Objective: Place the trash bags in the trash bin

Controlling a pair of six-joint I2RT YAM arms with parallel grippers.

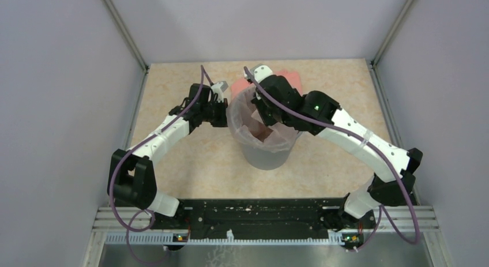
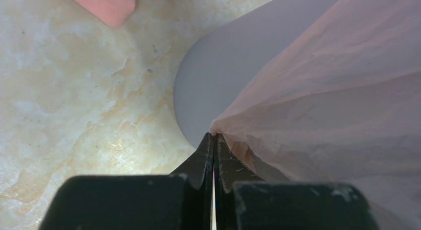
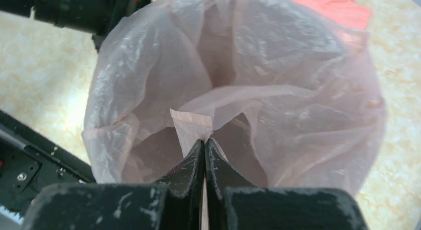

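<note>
pinching the rim of the bag [image 1: 241, 108], already sitting in the bin [image 1: 265, 158], with the left hand [image 2: 214, 136] just outside the wall; clamping an inner fold with the right hand [image 3: 205, 140]; best stretching both outward evenly, avoiding tearing the film

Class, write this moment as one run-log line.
left gripper: shut on trash bag | right gripper: shut on trash bag | trash bag: draped over trash bin mouth

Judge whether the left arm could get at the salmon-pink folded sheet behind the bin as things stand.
Probably not yet: the left end effector is shut on the trash bag edge beside the bin. The folded sheet lies near, unobstructed, but it must let go first.
</note>
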